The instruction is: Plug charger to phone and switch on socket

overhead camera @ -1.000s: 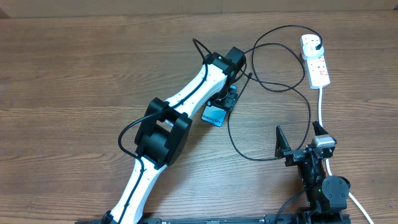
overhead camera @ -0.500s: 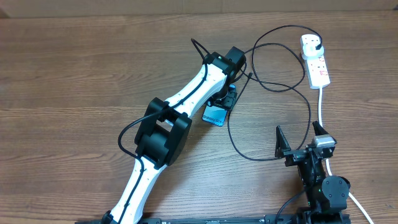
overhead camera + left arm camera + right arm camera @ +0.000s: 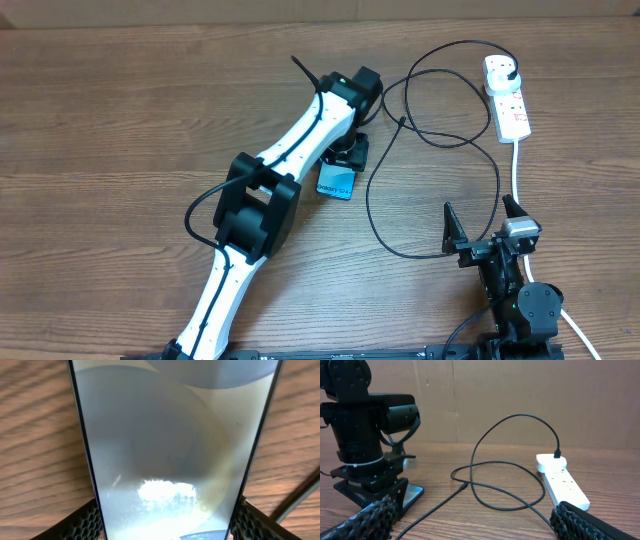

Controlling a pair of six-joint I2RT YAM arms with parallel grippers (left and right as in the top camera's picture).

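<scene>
While its 2 ribbed pads (image 3: pixel 87 521) press on the long edges of the phone (image 3: pixel 170 450), the left gripper (image 3: pixel 345 152) is clamped on that handset, whose pale, glare-streaked screen fills nearly the whole left wrist view. From overhead, the phone's blue end with dark lettering pokes out from under the gripper toward the robot's base, slightly skewed, near the middle of the wooden table (image 3: pixel 120 120). Whether it rests on the wood or is raised off it cannot be told. The white-and-black left arm (image 3: pixel 300 150) stretches diagonally from the near edge up to this spot.

To the right, the charger (image 3: pixel 498 180) lies in wide black loops on the table, apart from the phone. 1 end is plugged into the far end of the socket (image 3: pixel 510 100). The free connector tip lies on the table just right of the left gripper. The socket is a white strip with red markings at the far right, and its thick white cord (image 3: pixel 516 165) runs back toward the near edge.

The right gripper (image 3: pixel 476 205) is held up near the near-right edge with its 2 fingers (image 3: pixel 370 520) spread wide and nothing between them. It faces the socket and the cable loops, well apart from both.
</scene>
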